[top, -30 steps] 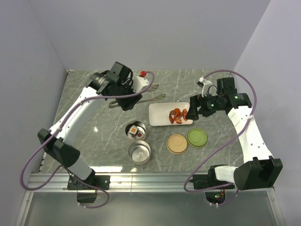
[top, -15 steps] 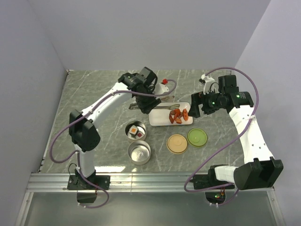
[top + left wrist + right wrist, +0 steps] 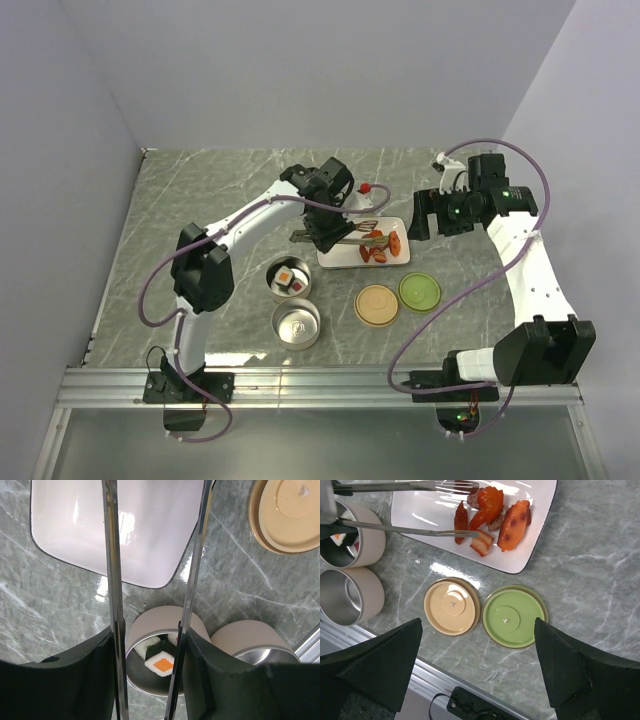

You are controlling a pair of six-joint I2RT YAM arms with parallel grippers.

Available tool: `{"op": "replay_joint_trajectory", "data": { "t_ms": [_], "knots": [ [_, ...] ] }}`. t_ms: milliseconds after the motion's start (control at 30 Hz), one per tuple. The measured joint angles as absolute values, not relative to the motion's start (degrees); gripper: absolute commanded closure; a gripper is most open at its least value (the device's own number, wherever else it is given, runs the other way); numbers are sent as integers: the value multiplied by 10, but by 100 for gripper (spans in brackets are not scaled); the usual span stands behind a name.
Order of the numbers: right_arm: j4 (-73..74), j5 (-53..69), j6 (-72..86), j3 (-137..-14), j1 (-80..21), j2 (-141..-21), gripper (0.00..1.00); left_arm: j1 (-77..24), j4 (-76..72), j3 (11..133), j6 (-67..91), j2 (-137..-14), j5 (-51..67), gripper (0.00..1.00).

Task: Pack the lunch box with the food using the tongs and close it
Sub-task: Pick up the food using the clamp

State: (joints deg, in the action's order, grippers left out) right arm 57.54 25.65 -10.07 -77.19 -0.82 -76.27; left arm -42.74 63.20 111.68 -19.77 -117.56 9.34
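Observation:
My left gripper (image 3: pixel 325 218) is shut on the silver tongs (image 3: pixel 352 232), whose two arms (image 3: pixel 113 580) pass between its fingers (image 3: pixel 100 655). The tongs (image 3: pixel 405 530) reach over the white plate (image 3: pixel 335 252), and their tips straddle the left pieces of the orange-red food (image 3: pixel 495 515). The lunch box is two round tins. One tin (image 3: pixel 290 278) holds white sushi blocks (image 3: pixel 161 663); the other tin (image 3: pixel 296 324) is empty. My right gripper (image 3: pixel 424 216) hovers open right of the plate, above the lids, with nothing between its fingers (image 3: pixel 385 660).
A tan lid (image 3: pixel 378 304) and a green lid (image 3: pixel 420 292) lie flat in front of the plate, right of the tins. The metal rail (image 3: pixel 320 382) runs along the near table edge. Grey walls close in the back and sides.
My left arm has swung right from the back left of the table, carrying the tongs over the plate to the food. The right gripper has drawn back slightly to the right.

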Motion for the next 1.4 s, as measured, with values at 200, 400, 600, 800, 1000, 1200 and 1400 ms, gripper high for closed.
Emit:
{"op": "replay_joint_trajectory", "data": {
  "t_ms": [200, 400, 600, 800, 1000, 1200, 1400],
  "knots": [
    [574, 262, -99, -779, 4, -763, 0, -427, 631, 1117, -195, -1188, 90, 47],
    [574, 267, -99, -779, 13, -763, 0, -427, 629, 1123, -189, -1205, 89, 46],
    [574, 274, -99, -779, 14, -763, 0, -427, 624, 1140, -188, -1222, 81, 46],
    [575, 287, -99, -779, 14, -763, 0, -427, 617, 1152, -188, -1247, 69, 47],
    [575, 292, -99, -779, 15, -763, 0, -428, 617, 1158, -190, -1263, 62, 52],
    [575, 296, -99, -780, 15, -764, 0, -429, 615, 1161, -194, -1264, 58, 59],
    [575, 298, -99, -780, 15, -769, 0, -429, 615, 1161, -194, -1263, 53, 62]
  ]
}}
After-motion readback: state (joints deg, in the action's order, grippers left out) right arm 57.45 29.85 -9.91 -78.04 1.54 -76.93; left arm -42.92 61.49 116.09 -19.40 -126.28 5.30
